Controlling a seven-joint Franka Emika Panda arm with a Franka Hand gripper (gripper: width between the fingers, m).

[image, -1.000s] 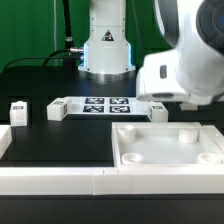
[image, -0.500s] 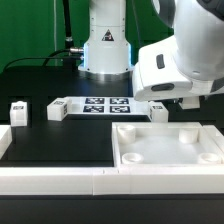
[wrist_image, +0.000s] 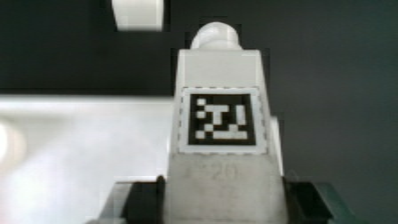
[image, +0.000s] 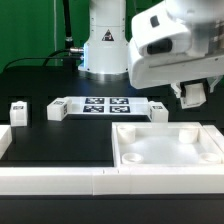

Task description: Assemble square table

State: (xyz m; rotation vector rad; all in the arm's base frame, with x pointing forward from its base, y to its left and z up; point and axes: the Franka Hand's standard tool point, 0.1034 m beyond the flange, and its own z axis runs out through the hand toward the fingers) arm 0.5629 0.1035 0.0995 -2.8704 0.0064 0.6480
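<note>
The white square tabletop (image: 167,147), a tray with a raised rim, lies at the front on the exterior view's right. My gripper (image: 193,95) hangs above its far edge. In the wrist view my gripper (wrist_image: 222,203) is shut on a white block leg (wrist_image: 222,100) with a black-and-white tag, which stands out between the dark fingers (wrist_image: 143,200). Three more legs stand on the black table: two at the exterior view's left (image: 18,110) (image: 55,109) and one behind the tabletop (image: 158,110). One leg (wrist_image: 143,12) shows in the wrist view too.
The marker board (image: 100,105) lies behind the middle of the table. A long low white border rail (image: 55,178) runs along the front, with a raised end at the left (image: 5,140). The robot base (image: 106,45) stands at the back.
The arm has risen, lifting the gripper from lower down behind the tabletop to well above its far edge.
</note>
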